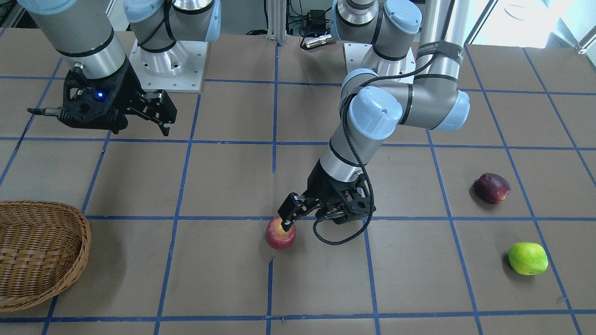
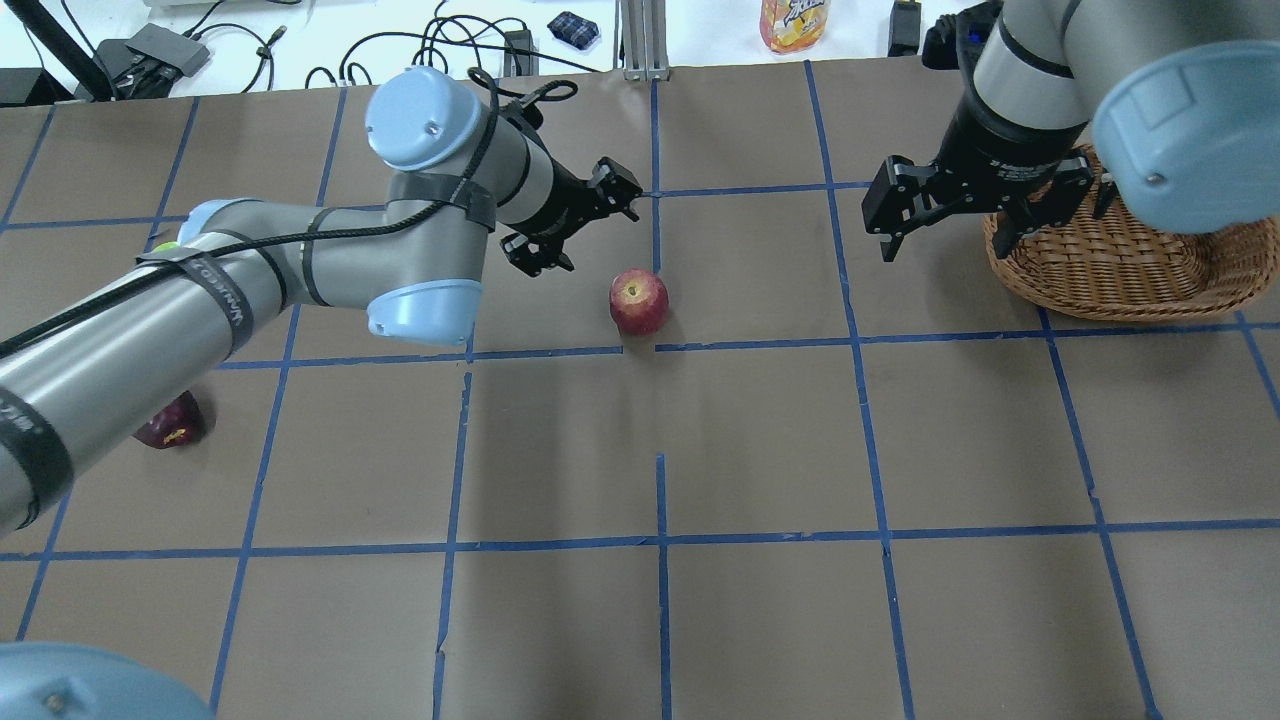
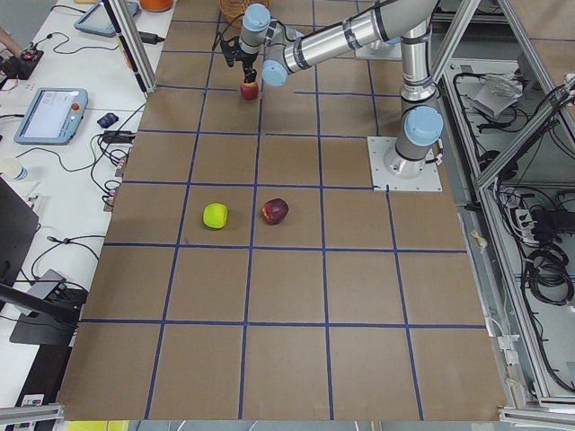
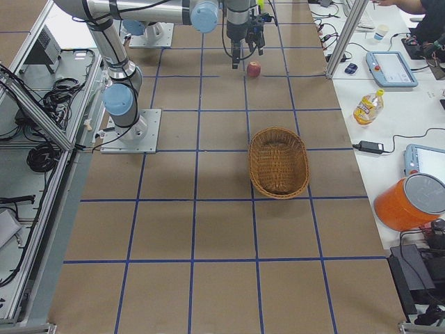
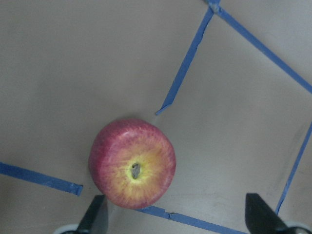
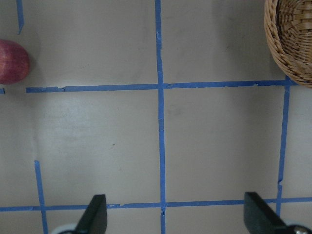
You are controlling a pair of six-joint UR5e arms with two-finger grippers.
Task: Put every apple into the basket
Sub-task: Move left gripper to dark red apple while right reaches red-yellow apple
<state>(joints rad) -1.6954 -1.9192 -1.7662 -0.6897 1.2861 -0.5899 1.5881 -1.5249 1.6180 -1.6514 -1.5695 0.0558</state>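
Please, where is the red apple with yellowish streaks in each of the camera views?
Front-facing: red apple with yellowish streaks, just below centre.
Overhead: apple just above centre.
Exterior left: apple far, top middle.
Exterior right: apple far, top middle.
Left wrist: apple lower left of centre.
Right wrist: apple cut by left edge.
Shared landmark: woven light-brown wicker basket, seen in most views.
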